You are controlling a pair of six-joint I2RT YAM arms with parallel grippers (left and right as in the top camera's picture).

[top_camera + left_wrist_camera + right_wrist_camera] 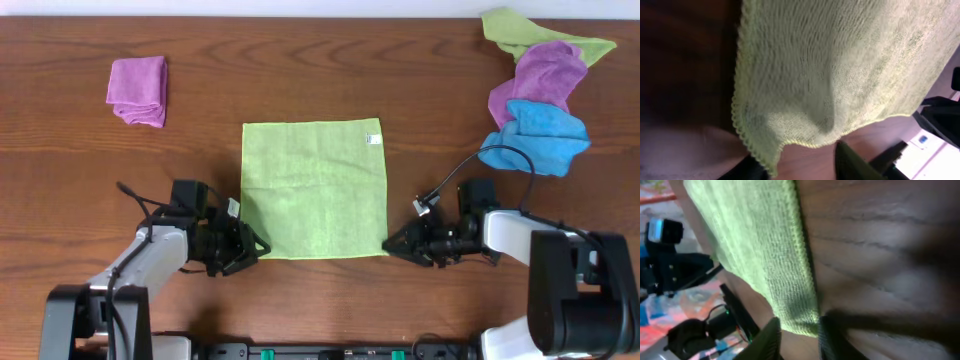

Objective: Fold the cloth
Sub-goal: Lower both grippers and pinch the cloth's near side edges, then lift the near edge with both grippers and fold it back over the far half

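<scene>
The lime-green cloth [313, 188] lies flat and spread out mid-table, its white tag [372, 138] at the far right corner. My left gripper [250, 249] rests at the near left corner. In the left wrist view that corner of the cloth [830, 75] droops between the two dark fingers, and the left gripper [795, 170] stands only partly open. My right gripper [392, 245] is at the near right corner. In the right wrist view the cloth [760, 255] ends between the fingers of the right gripper [797, 340], whose jaws are narrow but still apart.
A folded purple cloth [138, 90] sits at the far left. At the far right lies a pile of a duller green cloth [540, 35], a purple cloth [545, 72] and a blue cloth [538, 138]. A black cable [470, 165] loops by the right arm.
</scene>
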